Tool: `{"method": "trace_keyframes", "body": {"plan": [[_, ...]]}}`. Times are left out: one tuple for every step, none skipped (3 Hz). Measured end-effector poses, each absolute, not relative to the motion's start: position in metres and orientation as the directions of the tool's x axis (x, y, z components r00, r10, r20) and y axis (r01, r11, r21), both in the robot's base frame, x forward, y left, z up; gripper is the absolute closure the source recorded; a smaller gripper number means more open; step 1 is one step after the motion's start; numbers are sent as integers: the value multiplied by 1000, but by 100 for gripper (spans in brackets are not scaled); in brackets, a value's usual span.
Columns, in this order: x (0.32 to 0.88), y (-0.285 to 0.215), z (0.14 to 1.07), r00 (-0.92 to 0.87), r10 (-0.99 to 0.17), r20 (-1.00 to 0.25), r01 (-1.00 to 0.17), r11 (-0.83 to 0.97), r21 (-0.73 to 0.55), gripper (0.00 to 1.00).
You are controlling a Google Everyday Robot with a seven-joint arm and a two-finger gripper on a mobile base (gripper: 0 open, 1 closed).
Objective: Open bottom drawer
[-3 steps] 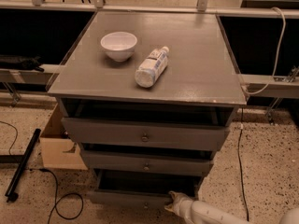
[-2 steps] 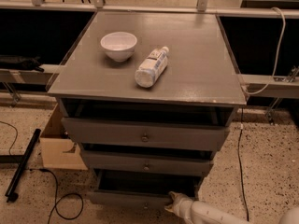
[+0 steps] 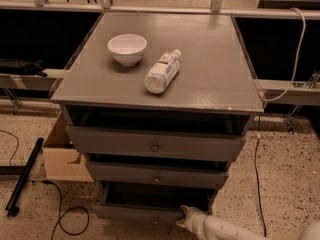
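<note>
Sitting low at the bottom of the view, the gripper [image 3: 183, 217] comes in on its white arm [image 3: 225, 230] from the lower right and meets the right end of the bottom drawer [image 3: 140, 213]. It is touching or almost touching the drawer front, well to the right of the small round knob [image 3: 156, 220], not on it. The gripper is not clenched on the panel's edge: it is starting to open.

The bottom drawer is the lowest and narrowest of 3 grey fronts. It already stands out from the cabinet: a dark open cavity shows above and behind its front, under the middle drawer [image 3: 156, 175]. The top drawer [image 3: 155, 145] and the middle one also sit a little forward of the frame, each with a dark gap above it.

On the cabinet top [image 3: 210, 64] a white bowl [image 3: 127, 48] stands upright, and just beside it to the right a plastic bottle [image 3: 161, 72] lies on its side. To the left of the cabinet, on the speckled floor, there is a cardboard box [image 3: 62, 158], a black bar [image 3: 23, 176] and a loop of black cable [image 3: 62, 219].

By my judgement the task is mostly done: the drawer is clearly open part-way. What may be left is only to finish letting go.
</note>
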State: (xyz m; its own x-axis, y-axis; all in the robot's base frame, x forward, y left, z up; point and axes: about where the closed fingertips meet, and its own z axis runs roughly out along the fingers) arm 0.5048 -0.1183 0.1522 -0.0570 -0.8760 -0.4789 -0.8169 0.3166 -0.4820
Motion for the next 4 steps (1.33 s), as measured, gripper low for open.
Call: {"method": "trace_keyframes", "body": {"plan": [[505, -118, 152, -57, -876, -479, -817, 317, -482, 58], [505, -118, 152, -57, -876, -479, -817, 317, -482, 34], [505, -118, 152, -57, -876, -479, -817, 317, -482, 45], [505, -118, 152, -57, -876, -479, -817, 316, -482, 61]]}}
